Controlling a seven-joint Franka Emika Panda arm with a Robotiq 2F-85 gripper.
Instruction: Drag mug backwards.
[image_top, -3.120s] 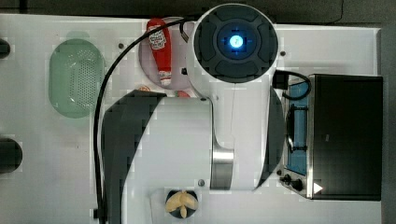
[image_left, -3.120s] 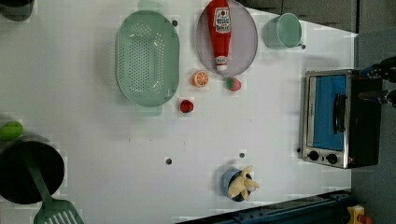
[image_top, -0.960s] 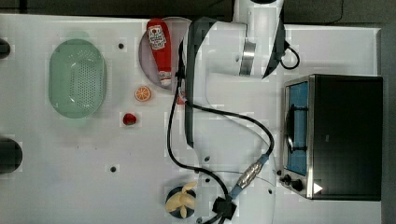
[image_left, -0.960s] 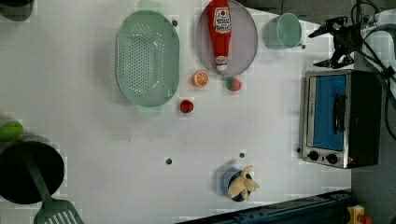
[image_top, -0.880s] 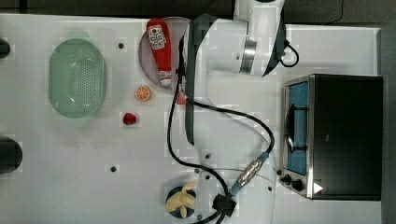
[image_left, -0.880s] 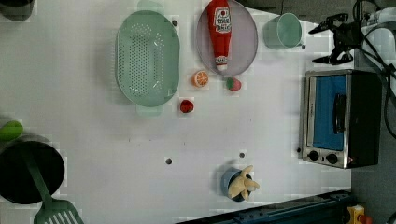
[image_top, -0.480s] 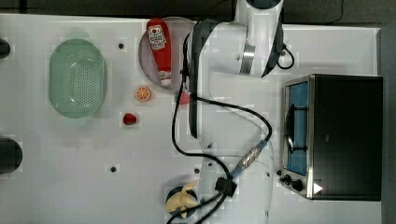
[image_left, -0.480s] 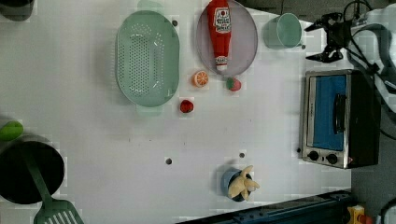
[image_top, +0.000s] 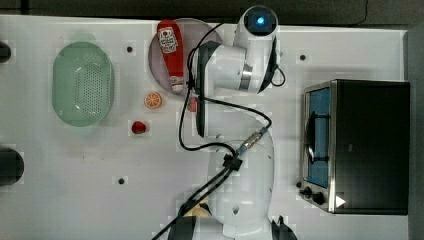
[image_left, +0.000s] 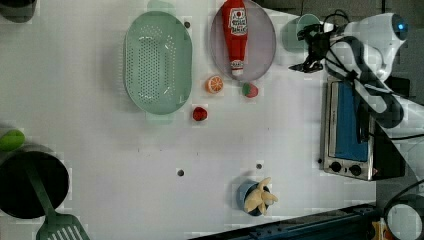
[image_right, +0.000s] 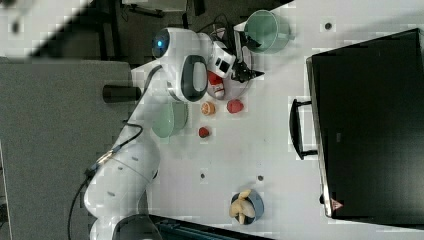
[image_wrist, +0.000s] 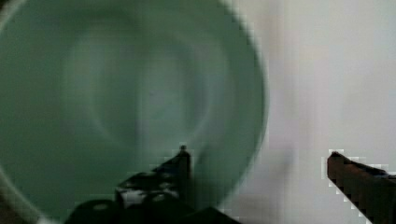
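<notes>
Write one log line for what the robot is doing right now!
phase: approach | gripper: open, one finger over mug opening, other outside rim | mug: on table, beside purple plate | drag: not started

A robot lab staged as a mock kitchen: a white table with bolt holes carries a toaster oven, and beside it toy fruit, a colander and a ketchup bottle.

The white arm reaches out over the mug, its tool spread wide; in the wrist view one finger hangs over the mug's rim, the other outside it.
</notes>
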